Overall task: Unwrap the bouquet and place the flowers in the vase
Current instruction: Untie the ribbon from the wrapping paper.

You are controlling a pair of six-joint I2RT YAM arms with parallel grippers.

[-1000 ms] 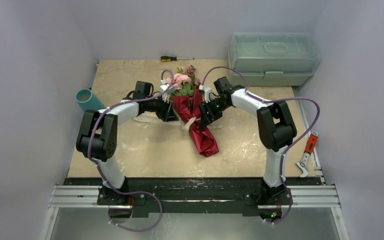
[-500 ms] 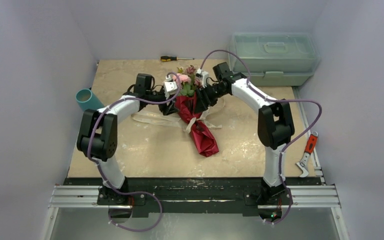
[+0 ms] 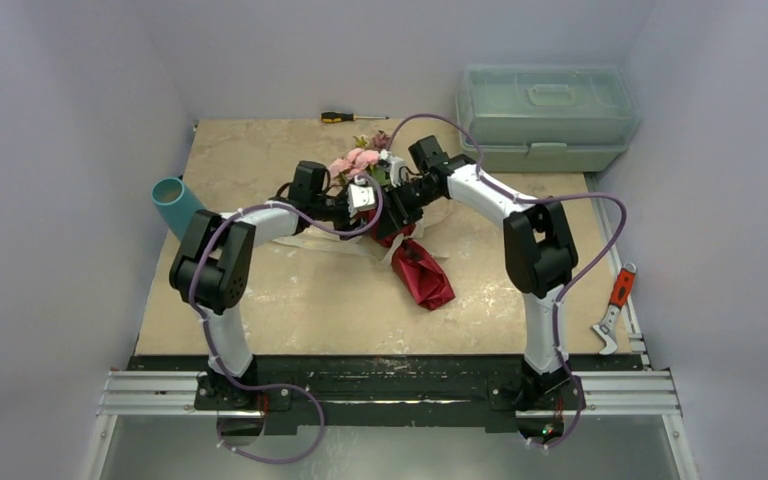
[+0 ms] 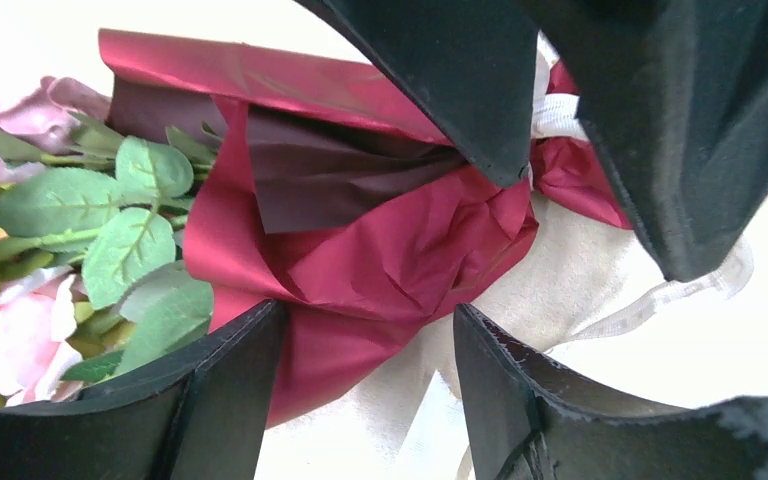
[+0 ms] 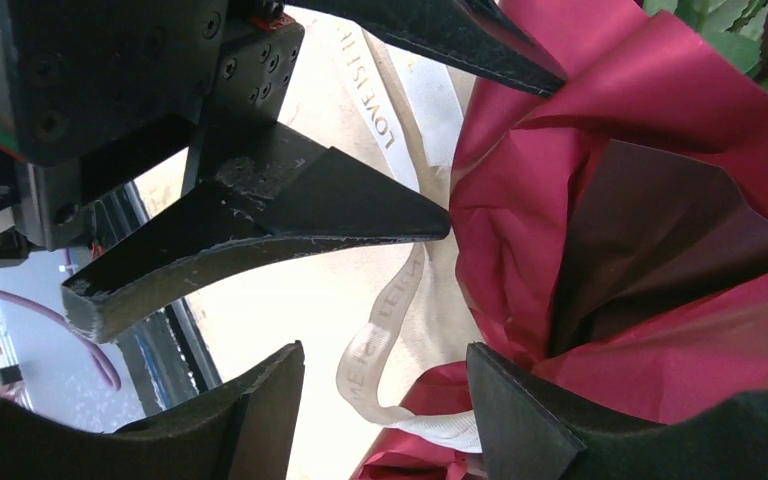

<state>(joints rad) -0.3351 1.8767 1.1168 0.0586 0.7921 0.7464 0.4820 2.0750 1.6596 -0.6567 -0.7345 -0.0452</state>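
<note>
The bouquet lies mid-table, its pink flowers (image 3: 355, 162) pointing to the far side and its maroon paper (image 3: 426, 277) tail pointing near-right. A loose cream ribbon (image 5: 380, 340) trails from its neck. My left gripper (image 3: 365, 199) and right gripper (image 3: 400, 203) meet tip to tip over the neck. In the left wrist view the left gripper (image 4: 370, 340) is open, with the paper's (image 4: 360, 260) edge lying between its fingers, not pinched. The right gripper (image 5: 385, 370) is open around a ribbon loop. The teal vase (image 3: 175, 203) lies tilted at the table's left edge.
A pale green toolbox (image 3: 545, 105) stands at the back right. A screwdriver (image 3: 352, 117) lies by the back wall. A red-handled tool (image 3: 615, 300) rests on the right rail. More ribbon (image 3: 310, 240) lies on the table under the left arm.
Both grippers have opened a little wider over the bouquet's neck, the left arm shifting right. The bouquet has turned, its paper tail swinging to the right.
</note>
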